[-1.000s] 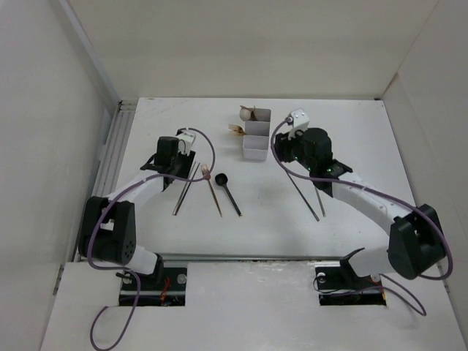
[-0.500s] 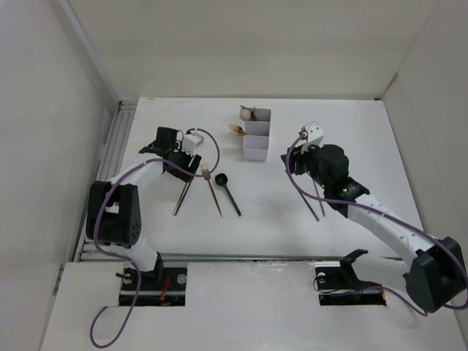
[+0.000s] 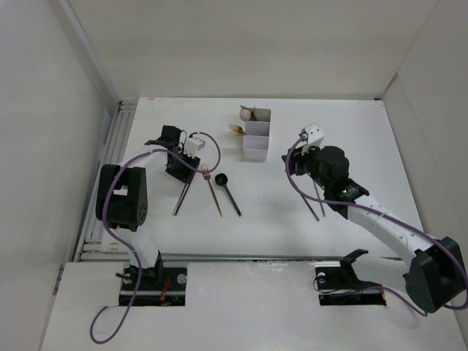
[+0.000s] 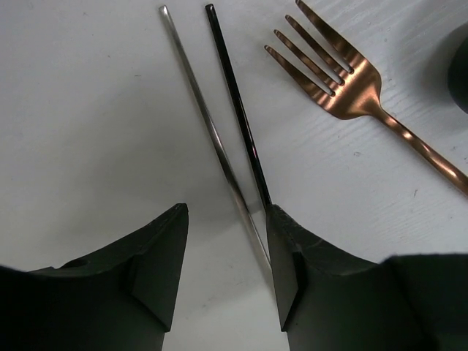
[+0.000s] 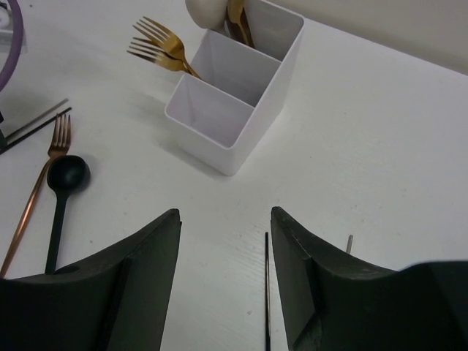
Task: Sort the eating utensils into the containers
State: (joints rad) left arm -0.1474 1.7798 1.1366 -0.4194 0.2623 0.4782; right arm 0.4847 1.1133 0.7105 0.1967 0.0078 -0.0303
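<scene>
The white three-compartment container (image 3: 256, 136) stands at the back centre. Its far compartment holds spoons (image 3: 247, 113), its middle one gold forks (image 3: 235, 130), and its near one is empty. A pair of chopsticks (image 3: 184, 191), a copper fork (image 3: 213, 190) and a black spoon (image 3: 228, 190) lie on the table at the left. My left gripper (image 3: 179, 168) is open low over the chopsticks' far ends (image 4: 219, 124), with the copper fork (image 4: 351, 80) beside them. My right gripper (image 3: 294, 165) is open above a second chopstick pair (image 3: 313, 196), facing the container (image 5: 234, 95).
White walls enclose the table on three sides. A metal rail (image 3: 110, 161) runs along the left edge. Purple cables (image 3: 208, 150) loop off both wrists. In the right wrist view one dark chopstick (image 5: 267, 289) lies between the fingers and another's tip (image 5: 349, 243) lies to the right.
My right gripper has drawn back from the container to above the right chopsticks. My left arm has swung its wrist round, and the gripper now sits over the left chopsticks' far ends.
</scene>
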